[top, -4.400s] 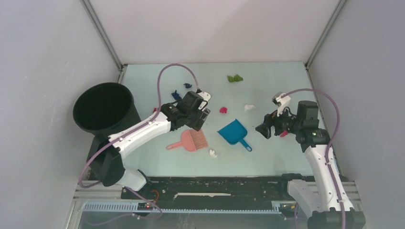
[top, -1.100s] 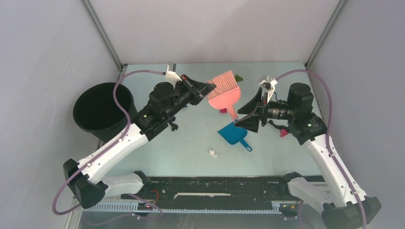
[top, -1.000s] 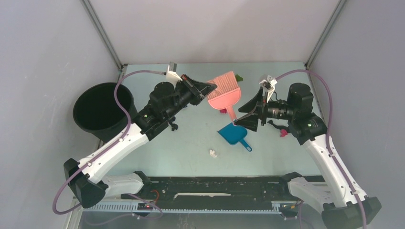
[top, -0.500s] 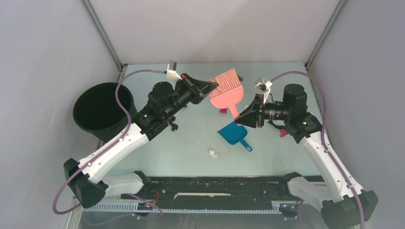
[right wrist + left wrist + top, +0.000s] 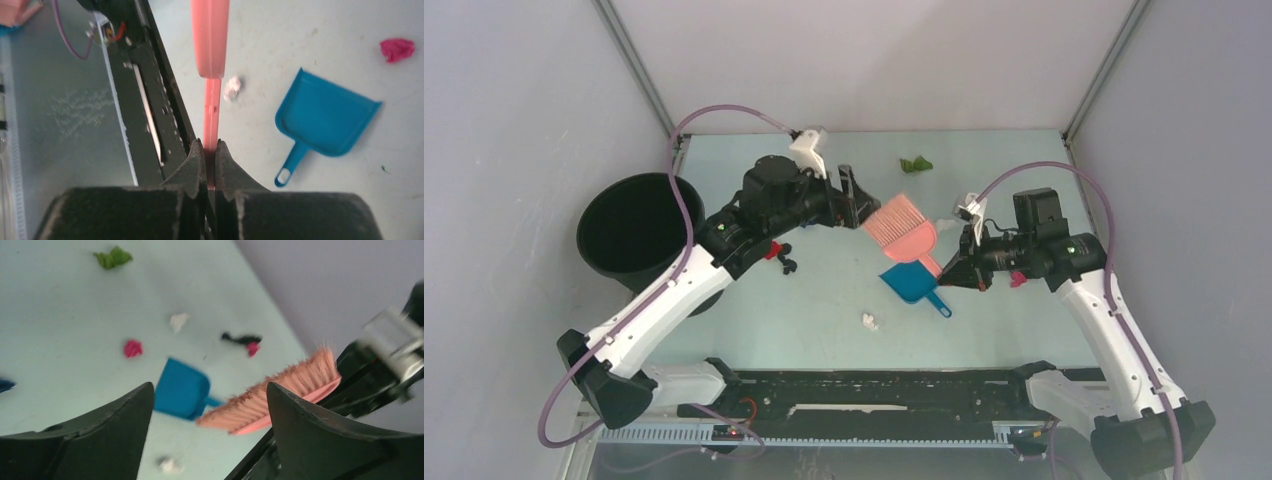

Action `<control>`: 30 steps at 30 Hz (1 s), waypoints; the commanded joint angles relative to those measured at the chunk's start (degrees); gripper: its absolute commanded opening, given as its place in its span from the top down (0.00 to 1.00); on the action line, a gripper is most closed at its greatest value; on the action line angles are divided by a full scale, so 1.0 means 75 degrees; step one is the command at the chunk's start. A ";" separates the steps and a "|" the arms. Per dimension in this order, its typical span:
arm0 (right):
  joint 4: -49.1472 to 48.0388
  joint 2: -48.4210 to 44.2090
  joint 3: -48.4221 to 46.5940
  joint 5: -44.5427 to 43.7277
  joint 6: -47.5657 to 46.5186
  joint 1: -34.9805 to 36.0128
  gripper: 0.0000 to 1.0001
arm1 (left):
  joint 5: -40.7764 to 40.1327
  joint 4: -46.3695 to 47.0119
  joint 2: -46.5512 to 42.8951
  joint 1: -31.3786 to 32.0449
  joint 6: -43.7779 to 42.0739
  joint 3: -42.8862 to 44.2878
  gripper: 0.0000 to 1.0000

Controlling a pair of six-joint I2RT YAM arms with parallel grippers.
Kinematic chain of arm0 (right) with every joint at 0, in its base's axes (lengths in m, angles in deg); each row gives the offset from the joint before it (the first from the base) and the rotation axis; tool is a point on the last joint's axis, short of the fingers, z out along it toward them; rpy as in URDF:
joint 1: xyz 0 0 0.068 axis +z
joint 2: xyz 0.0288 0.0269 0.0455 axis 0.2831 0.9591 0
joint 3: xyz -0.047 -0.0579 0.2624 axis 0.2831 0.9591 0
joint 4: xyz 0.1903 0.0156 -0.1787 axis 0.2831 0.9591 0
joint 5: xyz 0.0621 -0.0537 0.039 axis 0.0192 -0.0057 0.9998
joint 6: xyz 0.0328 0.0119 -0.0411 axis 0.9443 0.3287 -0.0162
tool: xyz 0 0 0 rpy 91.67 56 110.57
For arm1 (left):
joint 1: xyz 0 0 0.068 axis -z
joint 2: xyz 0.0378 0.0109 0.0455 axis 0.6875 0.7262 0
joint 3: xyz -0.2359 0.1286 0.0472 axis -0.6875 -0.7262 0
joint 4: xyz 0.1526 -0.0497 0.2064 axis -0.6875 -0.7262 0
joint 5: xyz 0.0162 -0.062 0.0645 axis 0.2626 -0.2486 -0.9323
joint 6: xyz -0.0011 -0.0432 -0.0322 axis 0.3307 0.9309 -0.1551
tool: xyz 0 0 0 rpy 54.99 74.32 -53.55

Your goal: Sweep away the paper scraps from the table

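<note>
Right fingers [image 5: 195, 167] are pinched shut on the thin end of the pink brush [image 5: 904, 227] handle. The brush is raised off the bench [image 5: 824, 300], bristle head toward the left arm. Left fingers [image 5: 100, 440] are spread wide, nothing held (the brush head shows between them in the left wrist view, but out beyond the tips). The blue dustpan [image 5: 911, 277] lies flat mid-bench, partly under the brush in the top view. Scraps [image 5: 915, 164] lie loose on the bench: green at the far side, white [image 5: 869, 321] nearer than the dustpan, magenta [image 5: 132, 348] and another white [image 5: 177, 321] beyond it, and a black-and-red pair [image 5: 242, 340] off to the right. A black bin [image 5: 634, 230] is at the left.
</note>
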 commanded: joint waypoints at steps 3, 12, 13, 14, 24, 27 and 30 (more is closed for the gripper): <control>0.3674 0.0586 -0.0857 -0.1264 -0.3715 0.0200 1.00 | 0.1173 -0.1789 -0.0369 0.0615 -0.4559 0.0076 0.11; 0.5115 0.1791 -0.1398 -0.0750 -0.4353 0.0688 1.00 | 0.3746 -0.0777 0.0051 0.0850 -0.4795 -0.0938 0.16; 0.5097 0.1881 -0.1399 -0.0732 -0.4300 0.0792 1.00 | 0.3794 -0.0635 0.0134 0.0861 -0.4774 -0.1000 0.17; 0.5045 0.1956 -0.1399 -0.0739 -0.4210 0.0920 1.00 | 0.3877 -0.0450 0.0180 0.0855 -0.4718 -0.1079 0.19; 0.4323 0.2501 -0.1929 -0.0655 -0.3238 0.1374 1.00 | 0.5568 0.1171 0.0339 0.0854 -0.3511 -0.1842 0.49; 0.4274 0.2691 -0.2120 -0.0620 -0.3145 0.1374 1.00 | 0.5603 0.1345 0.0319 0.0860 -0.3381 -0.1896 0.59; 0.4296 0.2796 -0.2294 -0.0565 -0.3066 0.1368 1.00 | 0.5502 0.1432 0.0275 0.0834 -0.3299 -0.1910 0.77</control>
